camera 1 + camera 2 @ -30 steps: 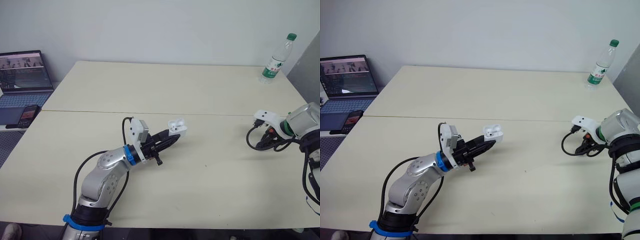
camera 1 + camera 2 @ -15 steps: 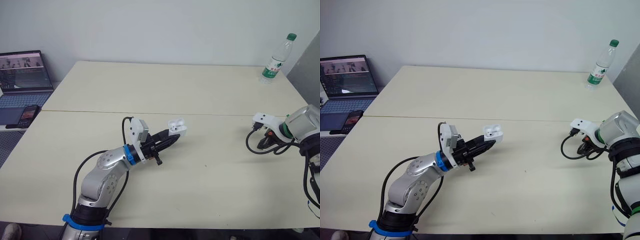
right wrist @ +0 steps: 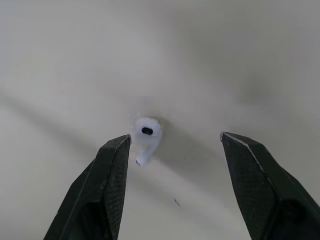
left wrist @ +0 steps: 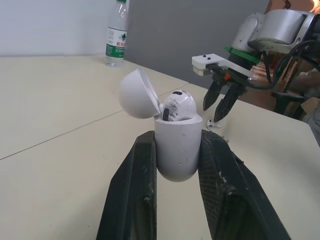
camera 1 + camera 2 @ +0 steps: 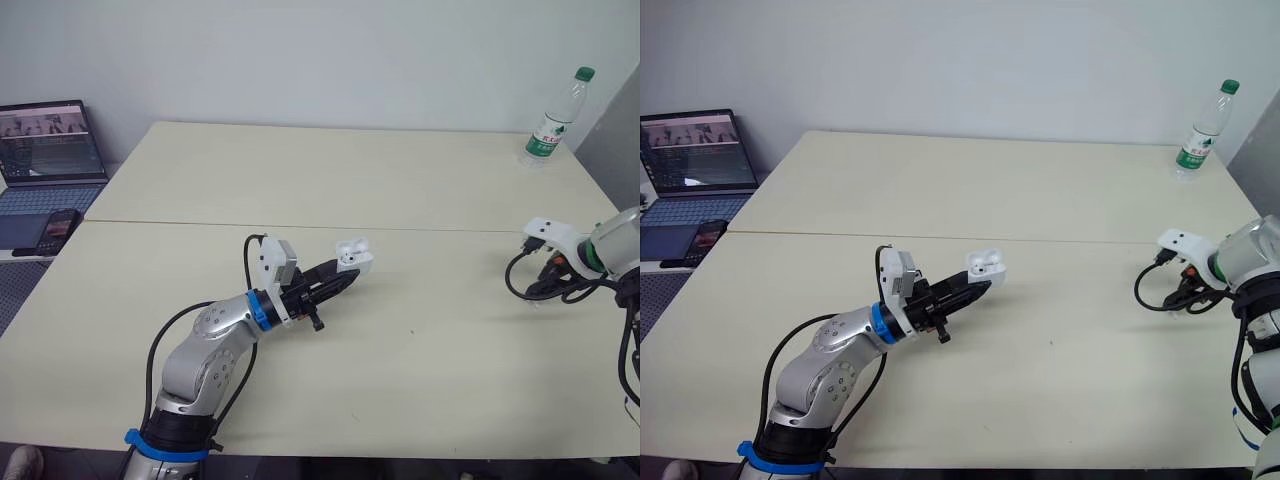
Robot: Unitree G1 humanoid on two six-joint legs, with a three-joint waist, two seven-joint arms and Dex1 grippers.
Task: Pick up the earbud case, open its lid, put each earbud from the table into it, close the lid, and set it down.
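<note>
Case, lid open, is sitting clamped btwn my L gripper jaws, mouth up so it's ready for loading; one bud inside. R gripper is hovering jaws apart, straddling 2nd earbud on table, for pinching.

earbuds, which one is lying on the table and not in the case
The earbud on the table under the right gripper's open fingers. The other earbud sits in the open case gripped by the left gripper.
</note>
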